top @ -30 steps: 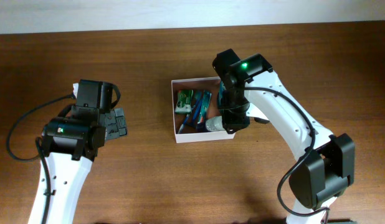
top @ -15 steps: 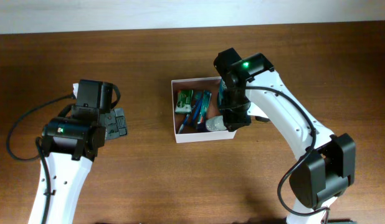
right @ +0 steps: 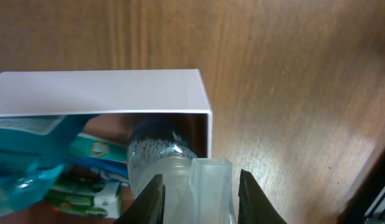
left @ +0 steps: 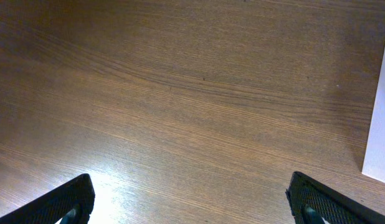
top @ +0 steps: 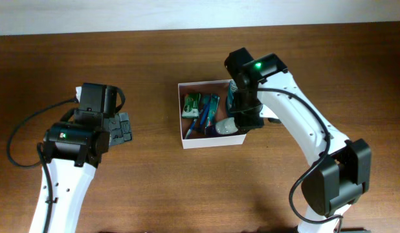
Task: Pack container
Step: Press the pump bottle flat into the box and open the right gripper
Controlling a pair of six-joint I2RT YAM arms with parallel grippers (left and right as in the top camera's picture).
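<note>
Seating a clear bottle [right: 156, 155] in the container [top: 182, 126] at mid-table.
The right gripper [right: 202, 196] pinches the bottle's cap at the container's 4 o'clock corner. The left gripper [left: 192, 202], off at 9 o'clock, gapes wide and empty. The next move is probably to lower the bottle beside the toiletries [top: 203, 110], then release.

This looks like a robotics lab bench. A white left arm [top: 64, 188] and a white right arm [top: 303, 123], both with black joints, stand at a plain brown wooden table [top: 155, 194]. A black cable [top: 19, 136] loops from the left arm, and a green light [top: 256, 65] glows on the right one. A pale wall [top: 122, 16] runs along the far edge. On the table sits a small white box [top: 213, 142] of toiletries [top: 210, 110], a clear bottle [right: 155, 162] among them.
</note>
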